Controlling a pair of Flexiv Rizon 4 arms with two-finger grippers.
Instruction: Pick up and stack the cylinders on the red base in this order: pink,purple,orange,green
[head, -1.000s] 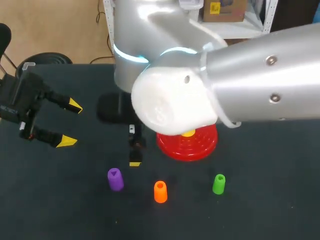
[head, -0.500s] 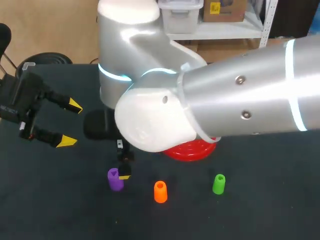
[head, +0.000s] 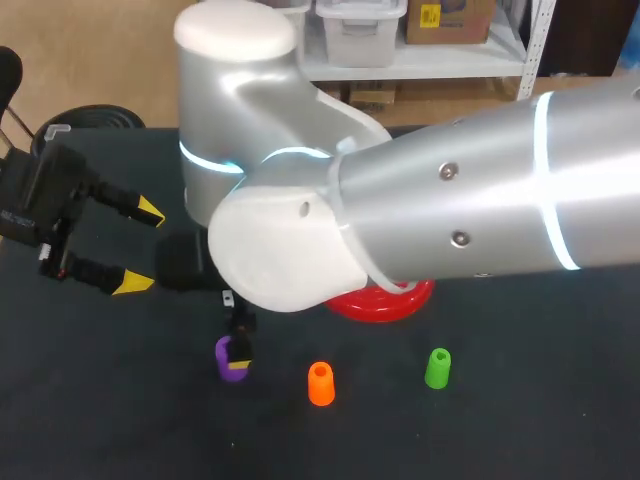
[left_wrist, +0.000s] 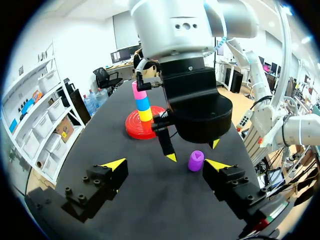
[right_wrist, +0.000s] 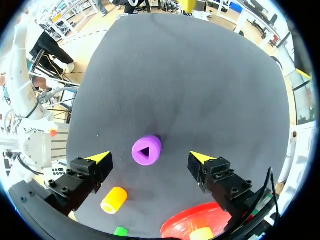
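Observation:
The purple cylinder (head: 231, 362) stands upright on the dark table, left of the orange cylinder (head: 320, 384) and the green cylinder (head: 437, 368). My right gripper (right_wrist: 150, 156) hangs open right over the purple cylinder (right_wrist: 146, 150), one finger on each side and neither touching it. The red base (left_wrist: 144, 129) carries a pink (left_wrist: 136, 92), a blue and a yellow piece on its post; in the head view my right arm hides most of the base (head: 400, 300). My left gripper (head: 140, 248) is open and empty at the table's left, facing the purple cylinder (left_wrist: 196, 160).
My right arm (head: 420, 220) reaches across the middle of the table from the right and covers part of its far half in the head view. Orange cylinder (right_wrist: 114, 200) and green cylinder (right_wrist: 120, 231) lie beside the right gripper, toward the base (right_wrist: 192, 220).
My right arm has swung from over the red base to the left and forward, and its open gripper has come down around the purple cylinder. The left arm has kept still.

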